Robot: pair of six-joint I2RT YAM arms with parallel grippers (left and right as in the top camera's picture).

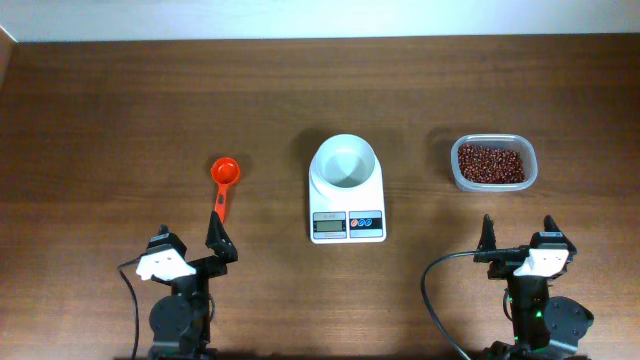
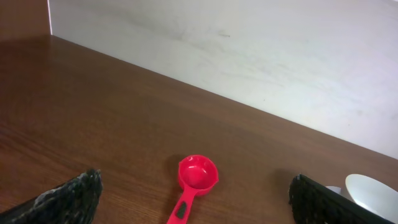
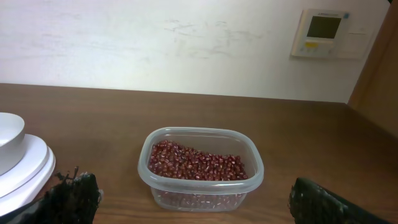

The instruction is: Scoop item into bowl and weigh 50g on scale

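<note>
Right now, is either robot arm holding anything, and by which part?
Nothing is held. The left tool is open near the scoop; the right tool is open near the tub of beans.

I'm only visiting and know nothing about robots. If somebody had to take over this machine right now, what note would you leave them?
Left pincer: open, holding nothing, close to the handle of the scoop.
Right pincer: open, holding nothing, facing the tub.
Beans: all in the tub, on the right side of the table.
Bowl: sitting on the scale mid-table, and it looks empty.
Done: nothing scooped yet.
Left: pick up the scoop, move beans into the bowl and stop at the target weight.
</note>
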